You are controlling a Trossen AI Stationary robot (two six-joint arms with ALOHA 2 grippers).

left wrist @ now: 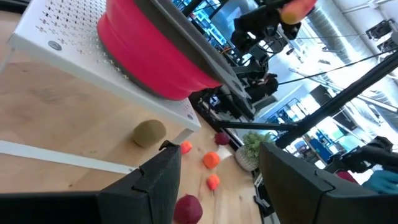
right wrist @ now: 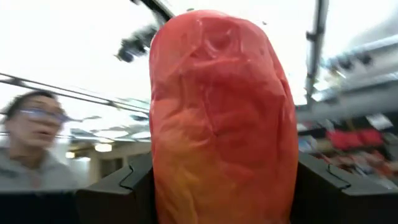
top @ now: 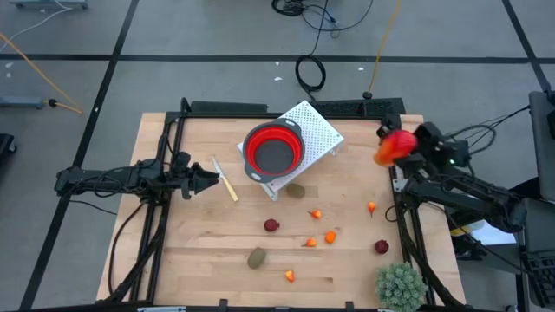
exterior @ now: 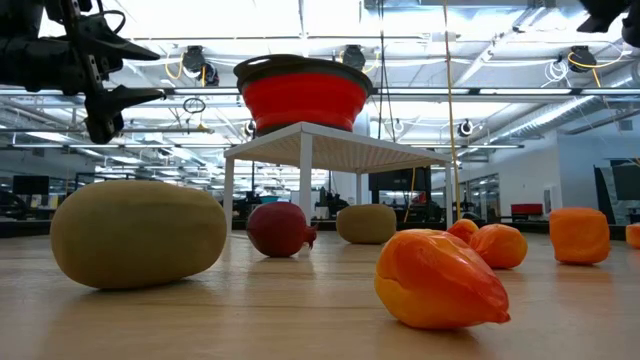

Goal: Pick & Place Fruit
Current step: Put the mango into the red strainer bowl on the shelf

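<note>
My right gripper is shut on a red-orange fruit, held up over the table's far right corner. My left gripper is open and empty. It hovers left of the cream-handled knife, pointing toward the red bowl on a white perforated rack. Loose fruit rests on the wood: olive ovals, dark red balls, and several orange bits. The left wrist view shows an olive oval under the rack's edge. My right gripper pinches the red-orange fruit's lower body between its two fingers, one on each side. The fruit stands out past the fingertips along the fingers. It is lifted clear of the table. How far back it reaches between the fingers does not show.
A spiky green plant ball sits at the near right corner. Black frame rails run along the table's left and right sides. A person shows in the room beyond. Bare wood lies between the knife and the near edge.
</note>
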